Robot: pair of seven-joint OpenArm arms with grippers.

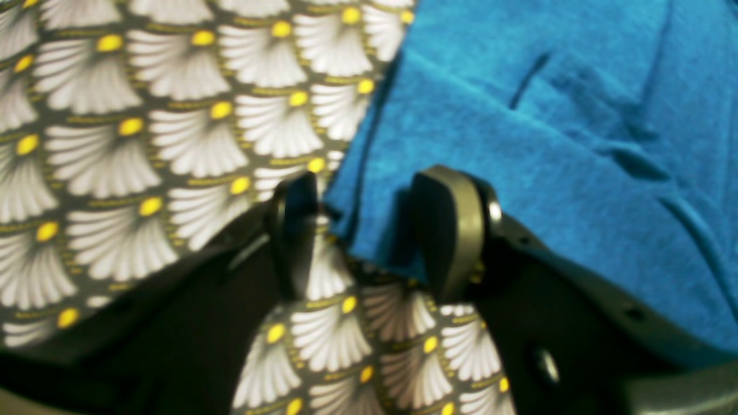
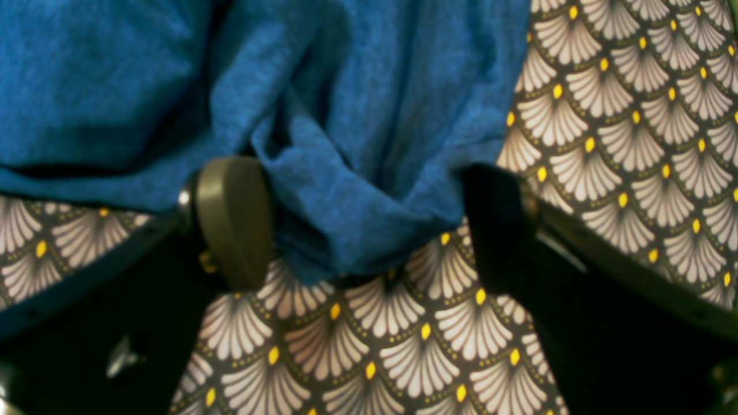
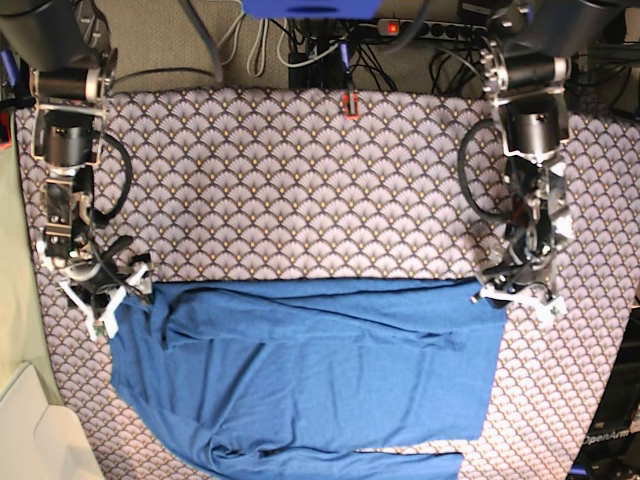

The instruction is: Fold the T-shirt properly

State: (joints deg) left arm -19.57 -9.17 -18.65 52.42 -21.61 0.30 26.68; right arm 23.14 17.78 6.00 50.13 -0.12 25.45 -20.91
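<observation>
The soft medium-blue knit T-shirt (image 3: pixel 310 370) is lying with its long axis across the fan-patterned desk (image 3: pixel 300 180). The left hand (image 1: pixel 369 230) and right hand (image 2: pixel 363 225) are each straddling an upper shirt corner, jaws apart (neither pinching yet).

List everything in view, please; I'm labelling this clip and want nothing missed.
T-shirt: one, plain blue, spread across the near half of the table, top edge folded over.
Tablecloth: one, dark with white fans and yellow dots, covering the table.
Power strip: one, dark with a red switch, behind the table's far edge among cables.
Left gripper: one, dark, at the shirt's top corner with fabric between its fingers; jaws partly closed.
Right gripper: one, dark, at the other top corner; jaws wide open around a bunched fold.
</observation>
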